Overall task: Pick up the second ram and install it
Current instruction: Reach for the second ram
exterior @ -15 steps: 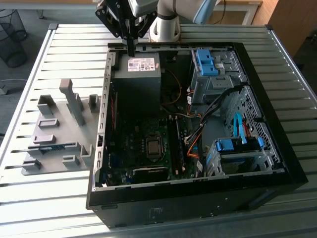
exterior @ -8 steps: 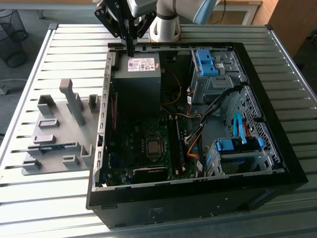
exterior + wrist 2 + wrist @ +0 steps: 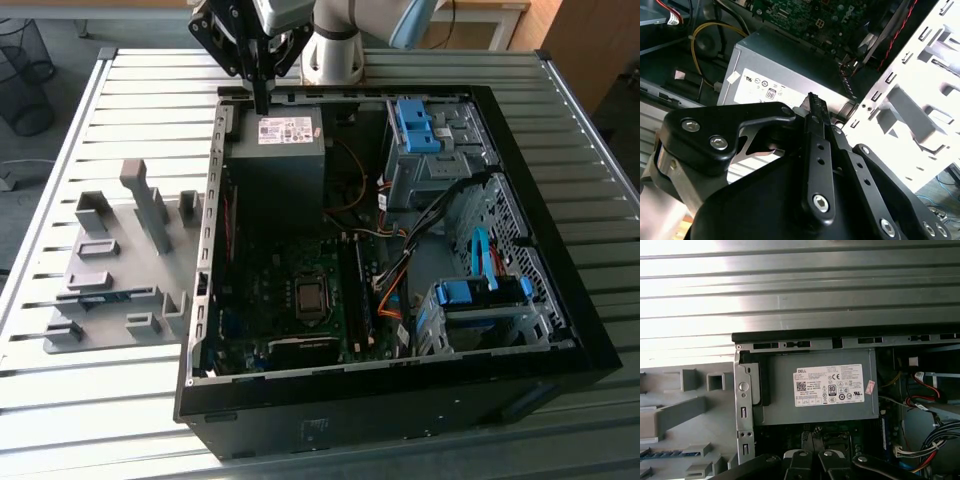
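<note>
The second ram (image 3: pixel 112 295) is a thin blue-green stick lying in the grey holder plate (image 3: pixel 120 260) on the table, at the exterior view's left of the open computer case (image 3: pixel 400 390). In the first wrist view the ram (image 3: pixel 664 453) lies beside grey holder blocks. My gripper (image 3: pixel 262 98) hangs over the far edge of the case, just above the grey power supply (image 3: pixel 280 150), well away from the ram. Its black fingers (image 3: pixel 816 130) are pressed together with nothing between them. The memory slots (image 3: pixel 356 295) run beside the processor socket on the motherboard.
Blue drive-bay latches (image 3: pixel 415 125) and a drive cage (image 3: pixel 480 300) fill the case at the exterior view's right. Orange and black cables (image 3: pixel 395 280) cross the middle. Upright grey blocks (image 3: pixel 150 205) stand on the holder plate. The table is slatted metal (image 3: pixel 80 400).
</note>
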Robot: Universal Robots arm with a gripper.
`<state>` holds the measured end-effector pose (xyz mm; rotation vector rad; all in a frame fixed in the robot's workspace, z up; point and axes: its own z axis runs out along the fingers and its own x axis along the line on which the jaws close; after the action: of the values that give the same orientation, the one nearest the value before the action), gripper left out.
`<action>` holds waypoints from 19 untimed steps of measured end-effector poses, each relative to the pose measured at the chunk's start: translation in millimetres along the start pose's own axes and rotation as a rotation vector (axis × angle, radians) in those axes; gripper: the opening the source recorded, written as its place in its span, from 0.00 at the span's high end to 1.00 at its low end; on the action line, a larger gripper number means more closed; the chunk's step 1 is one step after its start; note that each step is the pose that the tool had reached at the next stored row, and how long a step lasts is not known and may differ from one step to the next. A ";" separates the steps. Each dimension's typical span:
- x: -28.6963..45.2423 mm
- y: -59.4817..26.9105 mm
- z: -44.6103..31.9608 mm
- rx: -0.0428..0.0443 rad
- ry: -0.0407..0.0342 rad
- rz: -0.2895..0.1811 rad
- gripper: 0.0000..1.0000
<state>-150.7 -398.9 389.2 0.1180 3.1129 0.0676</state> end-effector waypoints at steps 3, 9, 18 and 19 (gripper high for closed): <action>0.8 -0.1 0.1 0.0000 0.0000 0.000 0.90; 2.2 -0.2 0.4 0.0000 0.0001 0.000 0.90; 4.6 -0.4 0.7 0.0000 0.0002 0.000 0.90; 4.9 -0.4 0.7 0.0000 0.0002 0.000 0.90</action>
<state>-155.6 -398.9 388.3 0.1181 3.1130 0.0677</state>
